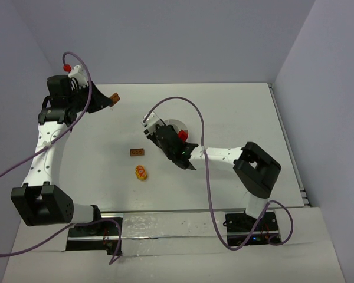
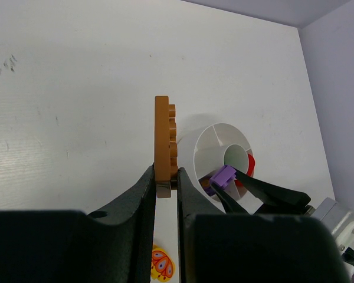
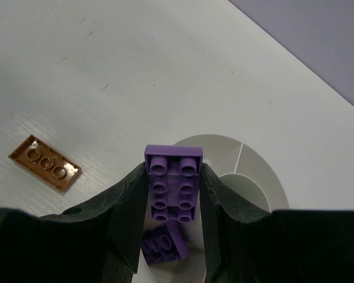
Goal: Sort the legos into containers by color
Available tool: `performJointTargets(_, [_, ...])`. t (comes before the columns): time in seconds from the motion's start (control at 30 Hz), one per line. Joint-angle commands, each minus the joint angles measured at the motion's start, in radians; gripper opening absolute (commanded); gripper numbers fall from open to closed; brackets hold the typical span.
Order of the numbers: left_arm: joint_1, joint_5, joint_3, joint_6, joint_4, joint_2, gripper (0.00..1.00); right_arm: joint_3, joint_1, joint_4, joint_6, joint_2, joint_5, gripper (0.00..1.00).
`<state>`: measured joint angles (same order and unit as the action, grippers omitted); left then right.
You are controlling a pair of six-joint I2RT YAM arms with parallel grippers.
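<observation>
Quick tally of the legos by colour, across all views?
Brown: 2, held brown brick, loose brown brick
Purple: 2, held purple brick, loose purple brick
Red: 1, red piece
Yellow: 1, round yellow piece
Total: 6

dish (image 1: 178, 124): mid table (image 1: 236, 112), under your right gripper (image 3: 173, 177)
flat brick (image 1: 137, 152): left of dish
round piece (image 1: 141, 173): just before flat brick
loose brick (image 3: 164, 244): in dish, below gripped brick (image 3: 173, 197)

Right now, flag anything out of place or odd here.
Nothing spilled or damaged. Two pieces lie loose outside the dish: a brown plate and a round yellow piece. Left claw grips a brown brick, right claw a purple brick.
</observation>
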<state>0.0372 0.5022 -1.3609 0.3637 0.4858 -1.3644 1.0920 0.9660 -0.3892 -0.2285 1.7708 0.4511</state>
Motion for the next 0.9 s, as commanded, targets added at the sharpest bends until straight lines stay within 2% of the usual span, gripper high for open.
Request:
performJointTargets(0.0, [0.01,0.027,-0.043,0.009,-0.032,-0.003,0.0,0.025,-0.009,-0.036,0.029,0.009,0.0,0.14])
performJointTargets(0.3, [0.013,0.029,-0.043,0.004,-0.032,-0.004,0.0,0.046,-0.023,-0.034,0.032,0.041,-0.006,0.17])
performJointTargets(0.53, [0.018,0.032,-0.038,0.004,-0.033,-0.004,0.0,0.063,-0.03,-0.013,0.064,0.05,-0.017,0.28])
performJointTargets(0.6, [0.018,0.03,-0.037,0.004,-0.033,-0.004,0.0,0.065,-0.03,-0.008,0.071,0.049,-0.016,0.4])
performJointTargets(0.67, [0.018,0.031,-0.037,0.003,-0.032,-0.004,0.0,0.062,-0.032,-0.011,0.071,0.045,-0.02,0.58])
performJointTargets(0.73, [0.02,0.029,-0.037,0.002,-0.031,-0.004,0.0,0.06,-0.032,-0.006,0.075,0.037,-0.022,0.6])
performJointTargets(0.83, [0.021,0.029,-0.036,0.001,-0.032,-0.003,0.0,0.06,-0.032,0.005,0.082,0.024,-0.025,0.76])
performJointTargets(0.87, [0.021,0.03,-0.035,0.001,-0.033,-0.002,0.0,0.06,-0.032,0.007,0.083,0.019,-0.026,0.77])
